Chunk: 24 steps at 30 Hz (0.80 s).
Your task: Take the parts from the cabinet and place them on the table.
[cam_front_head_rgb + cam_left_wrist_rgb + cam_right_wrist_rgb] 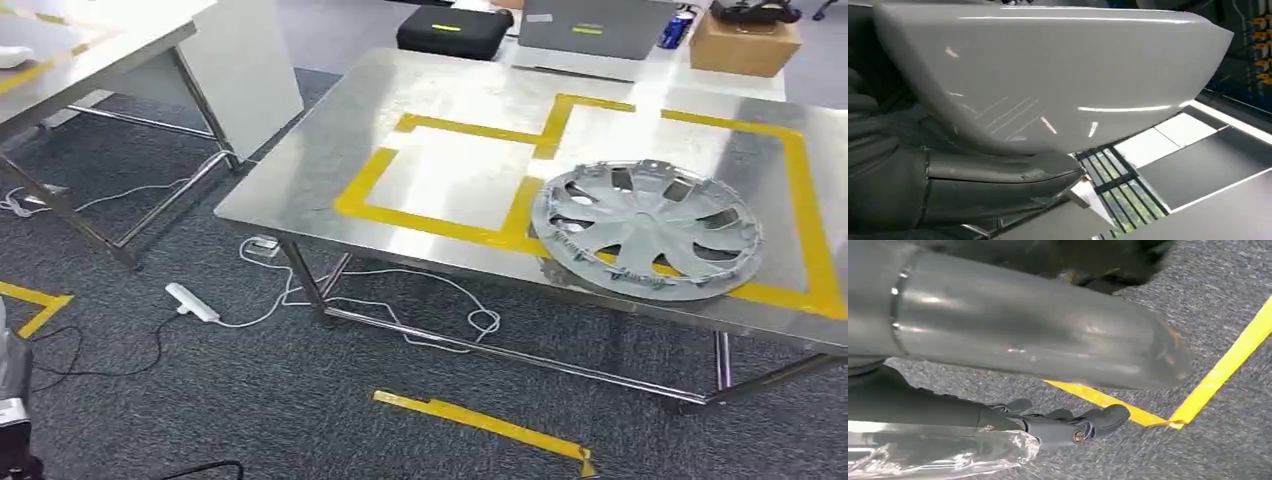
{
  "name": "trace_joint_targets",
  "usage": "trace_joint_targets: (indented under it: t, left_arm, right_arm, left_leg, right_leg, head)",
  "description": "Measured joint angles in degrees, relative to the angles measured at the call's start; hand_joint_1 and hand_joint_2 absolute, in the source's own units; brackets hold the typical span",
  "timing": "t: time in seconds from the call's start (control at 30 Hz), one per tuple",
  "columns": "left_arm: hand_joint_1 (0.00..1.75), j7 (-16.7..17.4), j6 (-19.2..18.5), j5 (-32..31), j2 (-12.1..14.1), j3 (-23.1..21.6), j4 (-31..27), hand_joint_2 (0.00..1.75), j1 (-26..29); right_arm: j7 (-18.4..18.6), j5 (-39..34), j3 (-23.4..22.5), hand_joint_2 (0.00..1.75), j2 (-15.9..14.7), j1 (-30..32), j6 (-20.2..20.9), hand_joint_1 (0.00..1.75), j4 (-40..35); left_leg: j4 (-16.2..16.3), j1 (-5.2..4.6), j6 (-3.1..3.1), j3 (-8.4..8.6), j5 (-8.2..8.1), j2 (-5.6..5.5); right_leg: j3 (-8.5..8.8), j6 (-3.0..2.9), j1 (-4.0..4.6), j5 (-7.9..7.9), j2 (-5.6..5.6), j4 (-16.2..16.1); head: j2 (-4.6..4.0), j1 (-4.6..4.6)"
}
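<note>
Glossy pale-grey curved plastic shell [1058, 75] sits closest to me, pressed against my left hand [948, 185], whose thick thumb runs along the shell's underside; I read that hand as clamped on it. The shell looks light and stiff but slick, so I judge it could slide in the grasp. Its rolled lower edge, where the thumb already bears, seems the safest place to hold, and I'd keep any squeeze off the broad polished face, which would probably scuff.

My right hand [1013, 330] hangs over the grey carpet [1218, 405], its dark fingers [1073, 425] stretched out just beside a crinkled clear plastic wrapping [948, 455]. It does not hold that wrapping but merely lies against it.

Further out, a strip of yellow floor tape [480, 422] lies in front of the stainless steel table [330, 150], where a yellow taped outline [440, 225] marks off two bays. A grey spoked plastic wheel cover [645, 228] already lies flat in the right-hand bay, overlapping the tape, while the left-hand bay is bare. Beyond the table's far edge stand a black case [455, 30] and a cardboard box [745, 45].
</note>
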Motion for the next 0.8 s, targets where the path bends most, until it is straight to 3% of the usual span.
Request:
trace_joint_targets:
  t: [0.1, 0.13, 0.2, 0.23, 0.3, 0.33, 0.37, 0.4, 0.47, 0.5, 0.6, 0.67, 0.73, 0.8]
  left_arm:
    - [1.75, 0.0, 0.0, -0.2, -0.1, 0.0, 0.0, 1.75, -0.1]
    - [1.75, 0.0, 0.0, -0.1, 0.0, 0.0, 0.0, 1.75, -0.1]
    - [1.75, -0.1, 0.1, -0.2, 0.0, 0.1, -0.1, 1.75, -0.2]
    - [1.75, -0.1, 0.1, -0.2, 0.0, 0.2, -0.1, 1.75, -0.1]
    - [1.75, -0.1, 0.1, -0.1, 0.0, 0.3, -0.1, 1.75, 0.1]
    - [1.75, -0.1, 0.2, -0.1, 0.0, 0.4, -0.1, 1.75, 0.1]
    - [1.75, -0.1, 0.2, -0.1, 0.0, 0.4, -0.1, 1.75, 0.1]
    - [1.75, -0.1, 0.3, -0.1, 0.0, 0.5, -0.1, 1.75, 0.1]
    - [1.75, -0.1, 0.4, -0.2, 0.0, 0.7, -0.1, 1.75, 0.1]
    - [1.75, -0.1, 0.5, -0.2, 0.0, 0.8, -0.1, 1.75, 0.0]
    - [1.75, 0.0, 0.9, -0.3, 0.0, 1.1, -0.2, 1.75, 0.1]
    - [1.75, 0.0, 1.2, -0.3, -0.1, 1.3, -0.4, 1.75, 0.1]
    - [1.75, 0.0, 1.6, -0.3, -0.1, 1.6, -0.6, 1.75, 0.2]
    - [1.75, 0.0, 1.8, -0.2, -0.1, 2.1, -0.7, 1.75, 0.3]
  right_arm:
    - [-0.2, 0.1, -0.2, 0.00, 0.0, 0.0, -0.1, 0.00, 0.2]
    - [-0.2, 0.1, -0.3, 0.00, 0.0, 0.1, -0.2, 0.00, 0.3]
    - [-0.2, 0.2, -0.5, 0.00, 0.0, 0.1, -0.2, 0.00, 0.5]
    - [-0.2, 0.2, -0.6, 0.00, 0.0, -0.2, -0.2, 0.00, 0.5]
    - [-0.2, 0.2, -0.6, 0.00, 0.0, -0.4, -0.2, 0.00, 0.6]
    - [-0.2, 0.2, -0.6, 0.00, 0.0, -0.4, -0.2, 0.00, 0.7]
    - [-0.2, 0.3, -0.7, 0.00, 0.0, -0.2, -0.2, 0.00, 0.7]
    - [-0.2, 0.3, -0.8, 0.00, 0.0, -0.2, -0.2, 0.00, 0.8]
    - [-0.2, 0.3, -0.8, 0.00, 0.0, -0.3, -0.2, 0.00, 1.0]
    - [-0.3, 0.4, -0.8, 0.00, 0.0, -0.3, -0.2, 0.00, 1.0]
    - [-0.5, 0.6, -0.9, 0.00, 0.0, -0.2, -0.2, 0.00, 1.1]
    - [-0.6, 0.8, -0.9, 0.00, 0.0, -0.1, -0.2, 0.00, 1.2]
    - [-0.7, 0.9, -0.9, 0.00, 0.0, -0.2, -0.2, 0.00, 1.3]
    - [-0.7, 0.9, -0.9, 0.00, 0.0, -0.3, -0.1, 0.00, 1.5]
  left_leg:
    - [-0.2, 0.10, -0.56, 0.28, 0.06, 1.49]
    - [-0.2, 0.11, -0.97, 0.57, -0.14, 2.00]
    - [2.5, 0.57, -1.51, -0.50, -2.57, -3.34]
    - [6.4, 0.58, -1.56, -2.39, -4.89, -4.59]
    - [15.0, 0.56, -1.74, -6.70, -8.33, -5.13]
    - [17.0, 0.56, -1.76, -7.90, -8.17, -5.16]
    - [16.0, 0.56, -1.73, -7.72, -6.43, -5.16]
    - [12.8, 0.60, -1.67, -6.48, -3.65, -5.18]
    - [3.6, 0.69, -1.47, -2.46, 1.62, -5.53]
    - [1.5, 0.70, -1.31, -1.57, 1.16, -6.52]
    - [0.5, 0.37, -0.44, -1.79, 1.10, -6.52]
    - [0.0, 0.81, 0.46, -1.64, 1.68, -6.27]
    - [0.0, 0.80, 0.83, -1.69, 1.71, -6.10]
    - [0.0, 0.75, 0.90, -1.83, 1.68, -5.76]
  right_leg:
    - [-0.51, -0.30, 0.02, 0.32, 2.01, 0.1]
    - [-0.31, -0.76, -0.14, 0.59, 2.64, -0.4]
    - [-0.07, -1.31, -0.65, 1.02, 3.47, -0.8]
    - [-0.15, -1.49, -0.69, 1.11, 3.95, -0.8]
    - [-0.22, -1.63, -0.62, 1.07, 4.98, -0.8]
    - [-0.15, -1.64, -0.60, 1.06, 5.53, -0.7]
    - [-0.06, -1.63, -0.60, 1.05, 5.97, -0.7]
    - [0.03, -1.62, -0.62, 1.04, 6.44, -0.6]
    - [0.22, -1.40, -0.67, 0.91, 7.18, -0.4]
    - [0.05, -1.10, -0.39, 0.81, 7.42, -0.2]
    - [-0.69, -0.06, -0.53, 1.14, 7.78, -0.2]
    - [-1.36, 0.47, -0.64, 0.72, 7.56, 0.2]
    - [-3.82, 1.02, -0.79, -2.99, 6.38, 6.0]
    - [-8.30, 1.45, -0.94, -7.15, 6.14, 15.6]
  head:
    - [0.00, -0.11]
    - [0.00, -0.04]
    - [0.00, -0.43]
    - [0.00, -0.63]
    - [0.00, -0.70]
    - [0.00, -0.72]
    - [0.00, -0.70]
    - [0.00, -0.70]
    - [0.00, -0.72]
    - [0.00, -0.70]
    - [0.00, -0.77]
    - [0.00, -0.77]
    - [0.00, -0.02]
    - [0.00, -0.04]
